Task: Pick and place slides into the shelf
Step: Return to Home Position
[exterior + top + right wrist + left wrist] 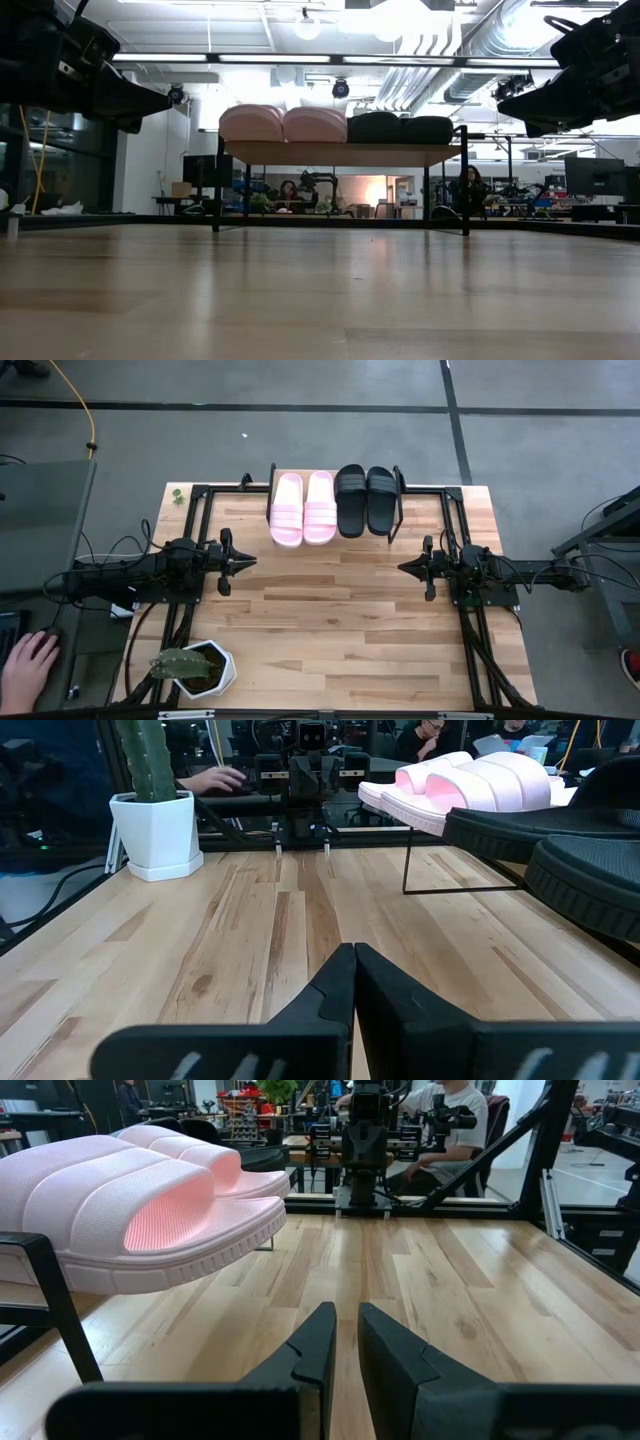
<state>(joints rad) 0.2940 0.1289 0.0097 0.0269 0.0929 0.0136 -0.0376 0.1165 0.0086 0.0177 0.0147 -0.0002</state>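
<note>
One person's hand (28,668) lies flat off the bench (330,640), far left. Potted cactus (188,665) sits at the near left corner.

Left claw (250,563) hovers above the bench's left side, pointing inward. It is empty, fingers (315,1352) drawn close with only a thin slit between them.

Shelf (340,153) stands mid-bench at the far edge. Four slides lie in one row on its top board. Pink slides (303,508) are on the left, touching each other. Black slides (365,501) are on the right, side by side, just beside the pink pair. All lie flat.

Right claw (403,567) hovers above the bench's right side, level with the left claw and pointing at it. It is clenched on nothing, fingers (335,988) pressed together. Both claws hang on the near side of the shelf, apart from it.
</note>
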